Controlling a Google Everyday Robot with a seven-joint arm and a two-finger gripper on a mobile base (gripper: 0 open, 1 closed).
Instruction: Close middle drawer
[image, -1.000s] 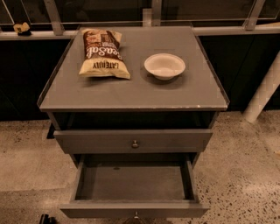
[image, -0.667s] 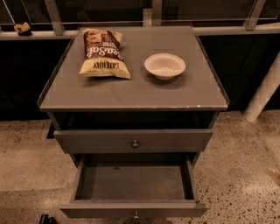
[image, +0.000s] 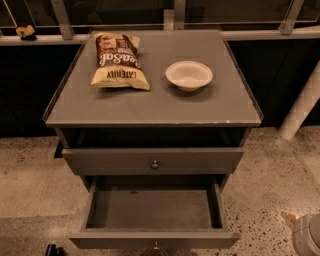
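The middle drawer (image: 155, 207) of the grey cabinet is pulled far out, showing a plain, empty grey interior. Its front (image: 115, 240) runs along the bottom of the view, with its small round knob (image: 156, 245) at the frame edge. Above it, the top drawer front (image: 100, 161) with its knob (image: 155, 164) sits nearly closed. The lowest drawer is hidden under the open one. My gripper (image: 52, 249) shows only as a white part at the bottom right edge. It is right of the open drawer's front and apart from it.
On the cabinet top (image: 220, 107) lie a chip bag (image: 119, 61) and a white bowl (image: 189, 75). A white robot part (image: 306, 234) is at the bottom right. A white post (image: 302, 105) stands to the right, and a railing (image: 280, 34) runs behind.
The white gripper part has come down into view at the bottom right. The drawer has not moved.
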